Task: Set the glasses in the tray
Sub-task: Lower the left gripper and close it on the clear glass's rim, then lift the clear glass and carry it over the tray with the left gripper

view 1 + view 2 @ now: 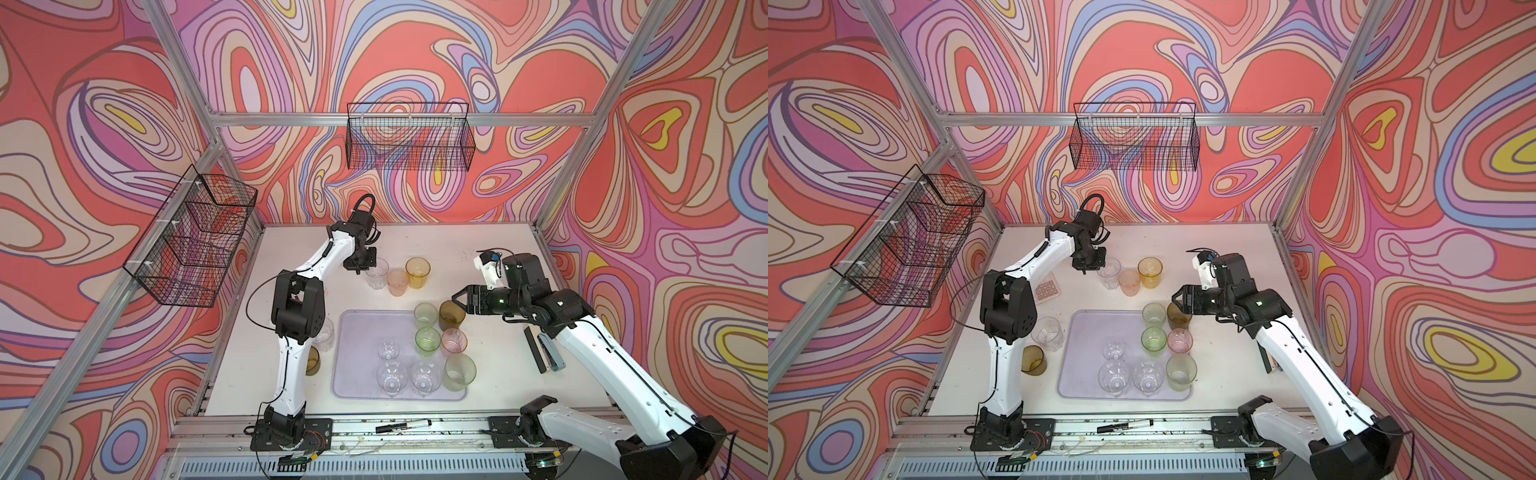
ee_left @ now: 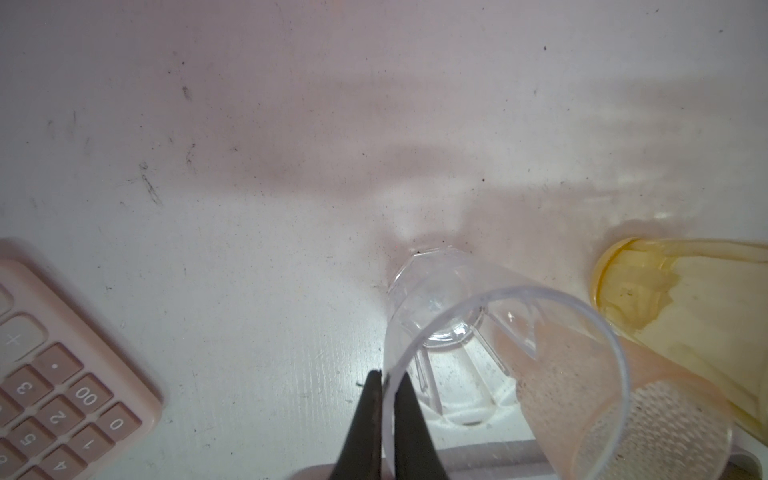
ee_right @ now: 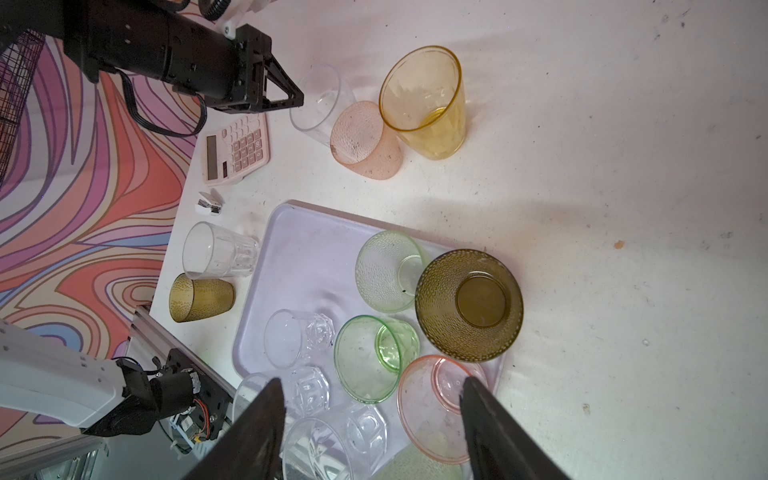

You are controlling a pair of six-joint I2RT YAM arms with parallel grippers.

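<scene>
Glasses (image 1: 1152,338) in lav. tray (image 1: 1084,357), ctr.

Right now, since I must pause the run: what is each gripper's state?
Left gripper: closed on the rim of the clear glass.
Right gripper: open, holding nothing.

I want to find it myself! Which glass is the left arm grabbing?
Look just past the far edge of the purple tray. A clear glass, a peach glass and a yellow glass stand in a row there. Yours is the clear one at the left end: no colour, and the left end effector pinches its rim.

Bare left strip of tray (image 1: 357,345); glasses (image 1: 428,338) along its right.
</scene>
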